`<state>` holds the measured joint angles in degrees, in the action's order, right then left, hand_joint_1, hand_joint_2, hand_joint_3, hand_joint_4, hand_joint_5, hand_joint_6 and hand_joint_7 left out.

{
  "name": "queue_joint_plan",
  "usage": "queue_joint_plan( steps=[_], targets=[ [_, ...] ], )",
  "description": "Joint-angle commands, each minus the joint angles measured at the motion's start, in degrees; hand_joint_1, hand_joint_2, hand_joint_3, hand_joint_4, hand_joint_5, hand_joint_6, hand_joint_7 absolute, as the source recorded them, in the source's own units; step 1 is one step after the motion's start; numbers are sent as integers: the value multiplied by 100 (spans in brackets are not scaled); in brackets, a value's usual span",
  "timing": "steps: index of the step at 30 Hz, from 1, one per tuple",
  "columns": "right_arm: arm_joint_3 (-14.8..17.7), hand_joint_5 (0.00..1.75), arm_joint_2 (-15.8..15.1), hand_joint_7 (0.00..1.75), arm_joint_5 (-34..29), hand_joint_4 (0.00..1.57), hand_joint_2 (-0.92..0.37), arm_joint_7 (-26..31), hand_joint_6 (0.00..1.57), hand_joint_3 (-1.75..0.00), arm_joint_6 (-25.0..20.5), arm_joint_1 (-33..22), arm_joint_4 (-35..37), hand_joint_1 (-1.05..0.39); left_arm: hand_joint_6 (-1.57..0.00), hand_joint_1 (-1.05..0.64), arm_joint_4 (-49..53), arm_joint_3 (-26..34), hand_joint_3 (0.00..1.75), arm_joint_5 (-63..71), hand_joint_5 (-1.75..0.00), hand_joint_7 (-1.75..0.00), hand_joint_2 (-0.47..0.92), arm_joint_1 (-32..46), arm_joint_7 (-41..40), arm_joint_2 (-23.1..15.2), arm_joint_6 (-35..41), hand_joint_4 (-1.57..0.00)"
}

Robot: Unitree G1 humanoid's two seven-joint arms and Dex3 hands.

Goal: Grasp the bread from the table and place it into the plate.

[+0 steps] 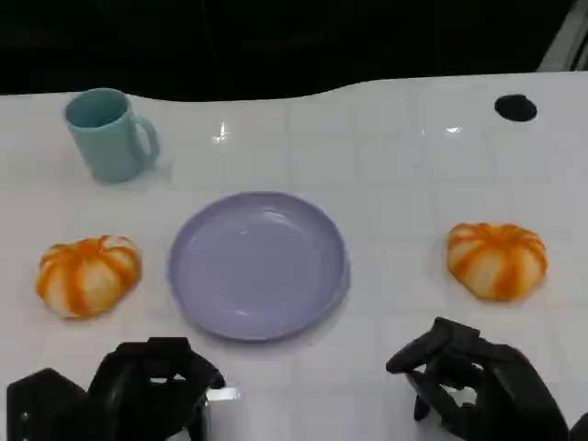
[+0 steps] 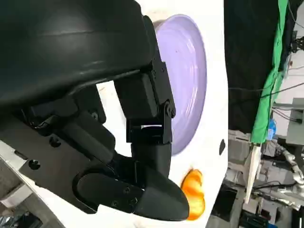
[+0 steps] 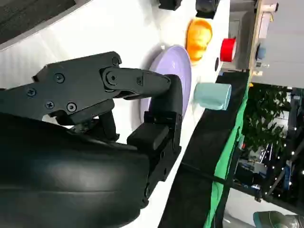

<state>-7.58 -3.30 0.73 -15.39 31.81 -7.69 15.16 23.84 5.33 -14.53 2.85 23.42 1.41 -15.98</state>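
Observation:
Two round loaves of bread with orange stripes lie on the white table. One bread (image 1: 87,274) is left of the lilac plate (image 1: 257,265), the other bread (image 1: 496,259) is right of it. The plate holds nothing. My left hand (image 1: 147,386) hovers near the front edge, below the left bread and the plate, fingers loosely bent and holding nothing. My right hand (image 1: 469,381) hangs just in front of the right bread, also holding nothing. The left wrist view shows my left hand (image 2: 142,123), the plate (image 2: 190,71) and the right bread (image 2: 194,192). The right wrist view shows my right hand (image 3: 118,95), the plate (image 3: 178,66) and the left bread (image 3: 199,35).
A teal mug (image 1: 110,135) stands at the back left, seen too as the mug (image 3: 211,95) in the right wrist view. A small black disc (image 1: 515,107) lies at the back right. The table's far edge borders a dark background.

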Motion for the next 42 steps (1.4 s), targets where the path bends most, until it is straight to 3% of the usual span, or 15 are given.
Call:
queue_joint_plan(
  steps=[1, 26, 28, 32, 34, 42],
  targets=[
    [35, 166, -33, 115, 28, 72, -92, 21, 74, -36, -17, -50, -82, -40, -145, -105, -87, 16, 35, 17, -121, -68, 69, 32, -25, -85, 1, -157],
    [46, 166, -25, 115, 23, 71, -92, 74, 72, -37, 12, -36, -66, -39, -144, -105, -69, 5, 34, 19, -121, -69, 69, 30, -13, -58, -37, -157],
    [57, 165, -33, 111, -23, 70, -92, 109, 72, -37, 82, -18, -44, -39, -144, -105, -63, 14, 34, -8, -121, -69, 69, 28, -2, -49, -16, -157],
    [112, 154, -83, 67, -232, 68, -92, 266, 74, -38, 357, 74, 7, -38, -143, -105, -85, 6, 34, -7, -121, -68, 69, 33, -33, -29, 21, -157],
    [167, 149, -106, 59, -379, 65, -92, 412, 72, -34, 448, 115, -12, -38, -143, -105, -119, -13, 34, 31, -121, -68, 68, 42, -79, -19, 40, -157],
    [460, 89, -402, 32, -1093, 44, -92, 1014, 61, -15, 586, 406, -234, -49, -145, -105, -219, -55, 35, 70, -122, -69, 68, 98, -165, 23, 89, -157]
  ],
)
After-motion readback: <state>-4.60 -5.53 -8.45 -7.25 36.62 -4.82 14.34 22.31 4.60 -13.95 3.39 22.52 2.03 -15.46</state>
